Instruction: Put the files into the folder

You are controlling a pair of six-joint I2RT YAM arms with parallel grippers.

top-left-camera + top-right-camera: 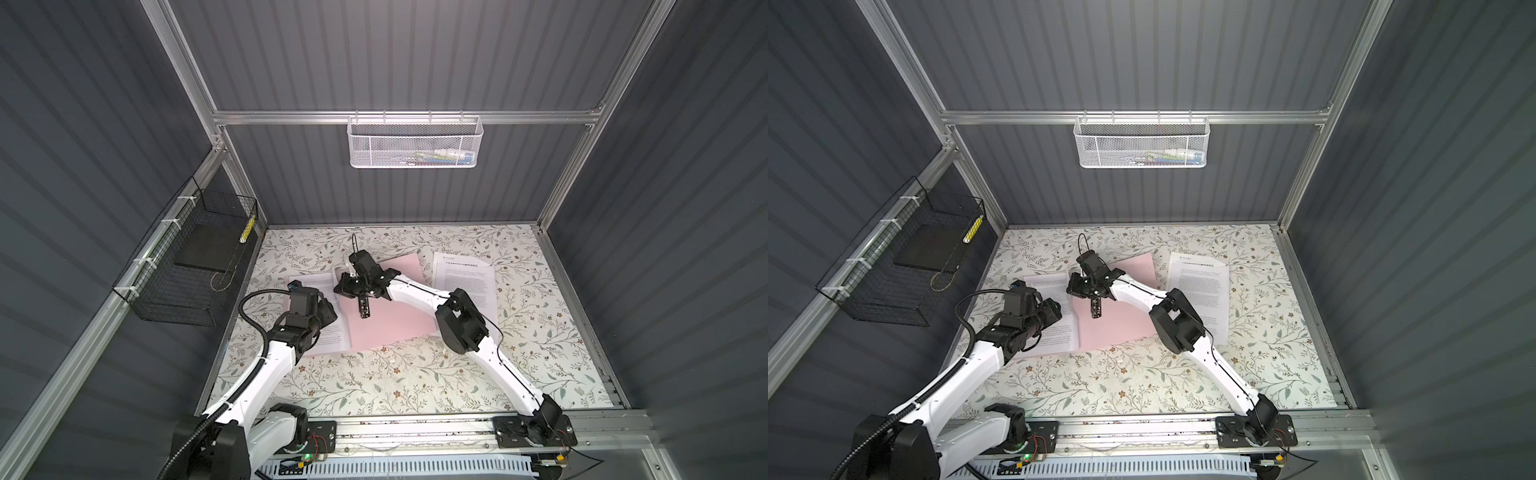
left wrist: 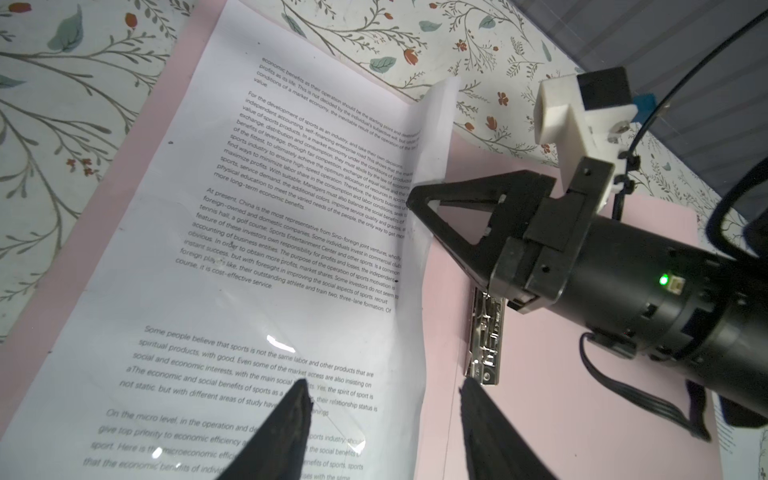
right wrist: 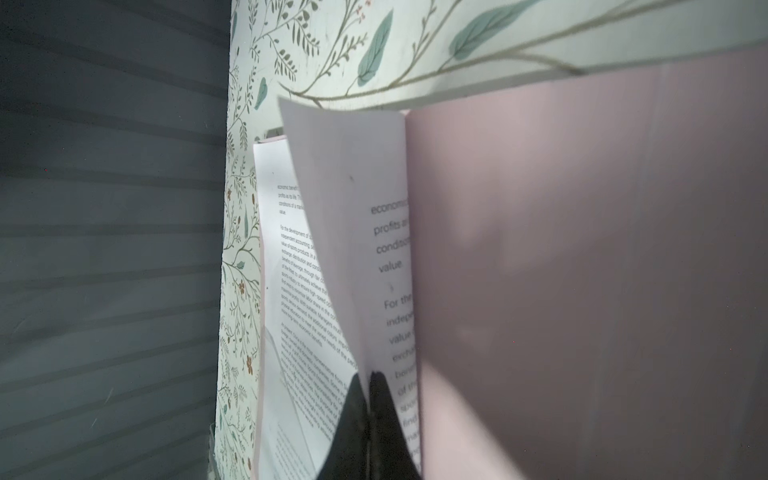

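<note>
The pale pink folder [image 1: 395,324] [image 1: 1121,324] lies open at the middle of the table, its metal clip strip [image 1: 365,309] [image 2: 486,332] along the spine. A printed sheet [image 1: 309,281] [image 2: 270,249] rests on the folder's left flap. My right gripper [image 1: 341,286] [image 3: 368,380] reaches across the middle and is shut on that sheet's spine-side edge [image 2: 432,137] [image 3: 349,208], which curls upward. My left gripper [image 1: 330,309] [image 2: 385,386] hovers open, one finger over the sheet and one over the spine. Another file with a logo header [image 1: 465,274] [image 1: 1200,282] lies right of the folder.
A black wire basket [image 1: 187,282] on the left wall holds a black slab [image 1: 203,249]. A white mesh basket [image 1: 415,141] hangs on the back rail. The floral tabletop [image 1: 395,382] is bare in front of the folder, and grey walls close in the sides.
</note>
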